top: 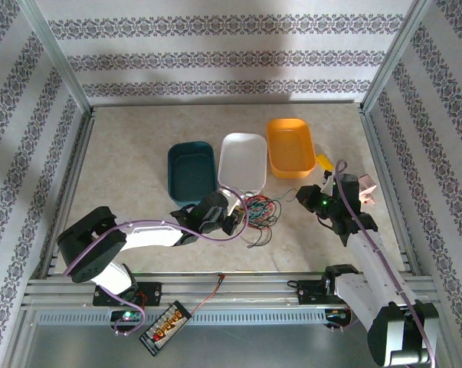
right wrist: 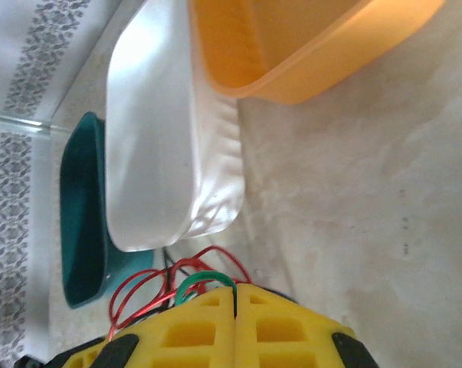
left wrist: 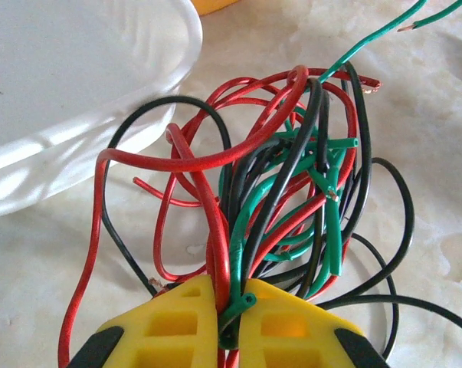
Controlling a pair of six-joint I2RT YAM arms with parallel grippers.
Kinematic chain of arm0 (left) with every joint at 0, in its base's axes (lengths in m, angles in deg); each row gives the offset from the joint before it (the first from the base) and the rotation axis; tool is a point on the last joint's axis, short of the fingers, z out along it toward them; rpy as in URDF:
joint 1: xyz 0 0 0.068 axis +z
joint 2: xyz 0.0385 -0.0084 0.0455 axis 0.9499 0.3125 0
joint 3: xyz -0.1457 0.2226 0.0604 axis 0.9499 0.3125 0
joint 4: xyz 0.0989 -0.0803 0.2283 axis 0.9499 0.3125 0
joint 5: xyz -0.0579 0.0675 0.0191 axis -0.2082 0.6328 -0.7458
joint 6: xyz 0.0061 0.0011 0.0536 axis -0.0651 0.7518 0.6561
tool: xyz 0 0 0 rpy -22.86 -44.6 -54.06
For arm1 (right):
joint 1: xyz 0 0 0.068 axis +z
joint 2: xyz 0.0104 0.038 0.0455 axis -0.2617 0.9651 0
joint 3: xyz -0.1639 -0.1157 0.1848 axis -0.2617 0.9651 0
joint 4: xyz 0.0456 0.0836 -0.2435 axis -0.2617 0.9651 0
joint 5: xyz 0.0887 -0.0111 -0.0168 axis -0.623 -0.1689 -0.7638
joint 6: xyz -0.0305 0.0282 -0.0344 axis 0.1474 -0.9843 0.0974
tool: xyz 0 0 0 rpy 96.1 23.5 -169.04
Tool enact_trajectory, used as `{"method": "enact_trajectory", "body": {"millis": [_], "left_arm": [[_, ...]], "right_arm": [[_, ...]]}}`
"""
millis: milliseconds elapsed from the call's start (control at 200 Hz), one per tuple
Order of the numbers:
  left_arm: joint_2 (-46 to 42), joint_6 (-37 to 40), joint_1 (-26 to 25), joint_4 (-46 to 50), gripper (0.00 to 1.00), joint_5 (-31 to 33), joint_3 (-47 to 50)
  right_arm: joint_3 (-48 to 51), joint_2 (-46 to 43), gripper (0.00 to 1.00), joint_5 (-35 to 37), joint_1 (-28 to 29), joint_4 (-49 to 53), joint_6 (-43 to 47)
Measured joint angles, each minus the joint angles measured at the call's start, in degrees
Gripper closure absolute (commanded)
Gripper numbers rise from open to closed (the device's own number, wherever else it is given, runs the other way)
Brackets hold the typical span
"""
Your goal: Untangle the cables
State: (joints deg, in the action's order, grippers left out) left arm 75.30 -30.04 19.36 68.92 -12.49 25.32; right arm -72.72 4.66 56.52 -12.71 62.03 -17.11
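Cables [top: 259,211] in red, black and green sit in a loose tangle on the bench [top: 131,176], just in front of the white tray [top: 242,161], which stands between a teal tray [top: 192,172] and an orange tray [top: 290,146]. Seen from above, the left end effector [top: 232,221] is at the left edge of the tangle, and the right end effector [top: 301,195] is near its right side, pointing toward it. In the left wrist view, the left end effector [left wrist: 227,295] has its yellow fingers pressed together, with a green strand and a red strand clamped in the seam between them. The rest of the cables [left wrist: 292,192] fan out ahead of the fingers in crossed loops that lie on the bench [left wrist: 445,153]. The rim of the white tray [left wrist: 100,146] is just beside the outermost red and black loops. In the right wrist view, the right end effector [right wrist: 234,290] is also closed, and a green loop of the cables [right wrist: 208,276] runs into the seam at its tips, so it looks pinched there. Red loops arch just beside it. Beyond the fingers the white tray [right wrist: 162,153] lies between the teal tray [right wrist: 81,230] and the orange tray [right wrist: 292,69], all resting on the bench [right wrist: 368,215].
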Motion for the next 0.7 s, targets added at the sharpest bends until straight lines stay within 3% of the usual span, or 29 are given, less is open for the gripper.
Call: {"method": "enact_trajectory", "body": {"millis": [380,700], "left_arm": [[-1.05,0.17,-0.5,1.57,1.0,2.19,0.39],[-1.07,0.22,-0.39,4.98,1.0,5.42,2.12]], "right_arm": [[-0.55,1.55,1.0,8.74,-1.88,5.38,0.46],[-3.45,3.78,1.0,18.88,-9.22,7.65,2.03]]}}
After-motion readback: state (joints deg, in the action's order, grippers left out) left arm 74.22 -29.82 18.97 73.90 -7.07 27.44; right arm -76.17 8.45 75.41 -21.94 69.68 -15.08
